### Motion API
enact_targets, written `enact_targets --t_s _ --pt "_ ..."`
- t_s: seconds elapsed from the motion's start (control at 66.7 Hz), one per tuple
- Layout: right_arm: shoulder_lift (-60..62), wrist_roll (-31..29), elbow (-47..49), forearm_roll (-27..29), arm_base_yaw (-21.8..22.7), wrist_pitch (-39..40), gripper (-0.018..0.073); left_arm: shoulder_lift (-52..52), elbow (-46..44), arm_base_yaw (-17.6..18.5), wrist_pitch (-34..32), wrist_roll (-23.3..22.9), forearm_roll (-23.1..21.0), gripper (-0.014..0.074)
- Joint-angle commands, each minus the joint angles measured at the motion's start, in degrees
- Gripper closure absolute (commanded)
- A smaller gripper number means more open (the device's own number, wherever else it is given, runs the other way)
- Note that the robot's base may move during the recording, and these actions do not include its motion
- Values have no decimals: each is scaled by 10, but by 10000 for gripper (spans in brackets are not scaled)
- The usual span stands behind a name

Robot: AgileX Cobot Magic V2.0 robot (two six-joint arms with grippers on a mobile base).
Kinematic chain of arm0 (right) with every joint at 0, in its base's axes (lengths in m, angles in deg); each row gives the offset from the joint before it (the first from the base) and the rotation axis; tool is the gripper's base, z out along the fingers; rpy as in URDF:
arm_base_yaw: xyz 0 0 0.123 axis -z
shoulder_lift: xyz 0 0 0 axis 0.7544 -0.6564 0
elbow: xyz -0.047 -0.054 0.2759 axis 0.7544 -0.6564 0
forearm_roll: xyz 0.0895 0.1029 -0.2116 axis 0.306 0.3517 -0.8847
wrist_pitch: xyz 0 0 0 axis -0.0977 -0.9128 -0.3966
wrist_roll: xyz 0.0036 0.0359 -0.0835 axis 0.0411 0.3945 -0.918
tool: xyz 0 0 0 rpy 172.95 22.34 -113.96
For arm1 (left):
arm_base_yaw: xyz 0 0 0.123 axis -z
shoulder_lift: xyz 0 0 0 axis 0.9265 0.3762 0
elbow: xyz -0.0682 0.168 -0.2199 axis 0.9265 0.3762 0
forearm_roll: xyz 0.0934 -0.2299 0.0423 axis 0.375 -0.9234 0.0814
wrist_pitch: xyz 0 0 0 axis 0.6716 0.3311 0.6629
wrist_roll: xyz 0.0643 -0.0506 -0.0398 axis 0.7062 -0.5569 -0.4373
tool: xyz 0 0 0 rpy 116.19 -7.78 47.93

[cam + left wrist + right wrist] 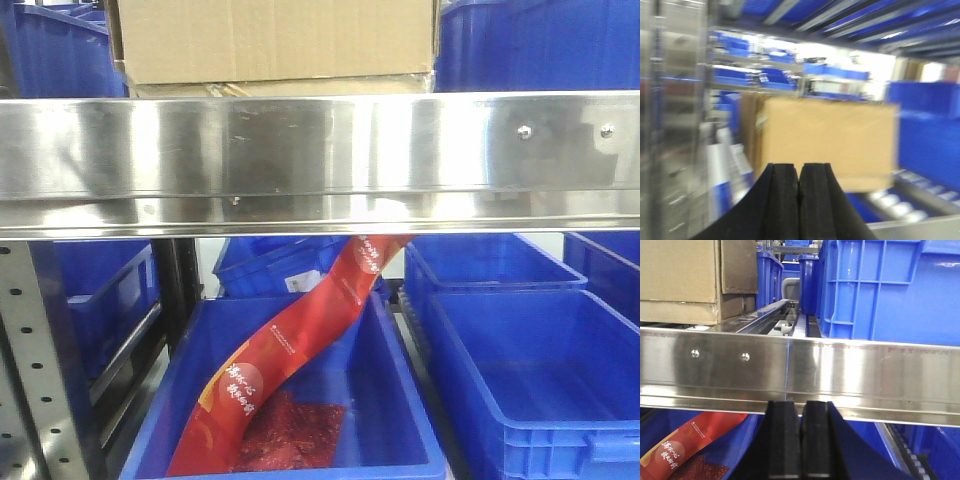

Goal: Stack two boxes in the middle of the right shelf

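Note:
Two tan cardboard boxes sit stacked on the steel shelf [300, 160]. The large box [275, 40] rests on the flatter box [280, 88]. The right wrist view shows the large box [677, 270] over the flatter one [680, 312] at top left, behind the shelf lip [850, 370]. My right gripper [801, 412] is shut and empty, just below and in front of that lip. In the blurred left wrist view my left gripper [799, 175] is shut and empty, and the tan box [830, 140] lies ahead, apart from it. Neither gripper shows in the front view.
Blue bins flank the boxes on the shelf, left [60, 50] and right [540, 45], and one stands close by [885, 290]. Below the shelf are more blue bins [540, 380]. One bin [395, 420] holds a long red packet [290, 350]. A grey perforated upright [35, 360] stands at the left.

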Motion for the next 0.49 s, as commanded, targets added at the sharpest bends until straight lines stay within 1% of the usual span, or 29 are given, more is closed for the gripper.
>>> enact_targets --t_s 0.0,0.045,0.075,0.09,0.105,0.21,0.27,0.3,0.36,0.42,0.48 --pt "2 -5 -1 1 4 6 725 -31 54 -35 -15 69 -23 687" --pt "2 -5 -1 1 4 6 725 -53 82 -56 -23 142 -50 687" --pt "2 -5 -1 1 4 6 725 -67 104 -68 -27 176 -71 687" --pt "2 -5 -1 1 4 6 725 -74 112 -74 -30 188 -85 687" --pt "2 -5 -1 1 4 6 725 -85 124 -83 -34 200 -91 687" --pt "2 -5 -1 1 4 6 725 -146 176 -128 -44 196 -95 687" --pt "2 -5 -1 1 4 6 725 -146 206 -159 -54 191 -97 687" --pt "2 -5 -1 1 4 6 725 -146 215 -167 -59 177 -97 687" --pt "2 -5 -1 1 4 6 725 -146 238 -172 -74 153 -93 687" --pt "2 -5 -1 1 4 6 725 -146 241 -172 -93 148 -90 687" --pt "2 -5 -1 1 4 6 725 -146 241 -172 -66 148 -89 687"
